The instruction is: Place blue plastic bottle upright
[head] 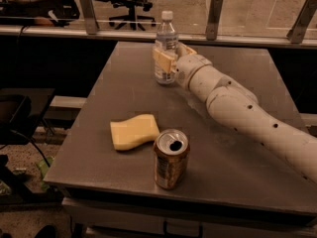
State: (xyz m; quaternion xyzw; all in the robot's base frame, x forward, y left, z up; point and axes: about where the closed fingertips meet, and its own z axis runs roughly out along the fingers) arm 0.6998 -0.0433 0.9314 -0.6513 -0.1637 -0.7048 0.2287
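Observation:
The blue plastic bottle (166, 43) is a small clear bottle with a white cap. It stands upright on the grey table (124, 83) near the far middle. My gripper (171, 58) reaches in from the right on a white arm (247, 113). Its yellowish fingers (163, 59) are open around the bottle's lower body.
A brown drink can (171, 158) with an open top stands near the table's front edge. A yellow sponge (133, 131) lies left of it. A rail with metal posts (214, 11) runs behind the table. Office chairs stand beyond it.

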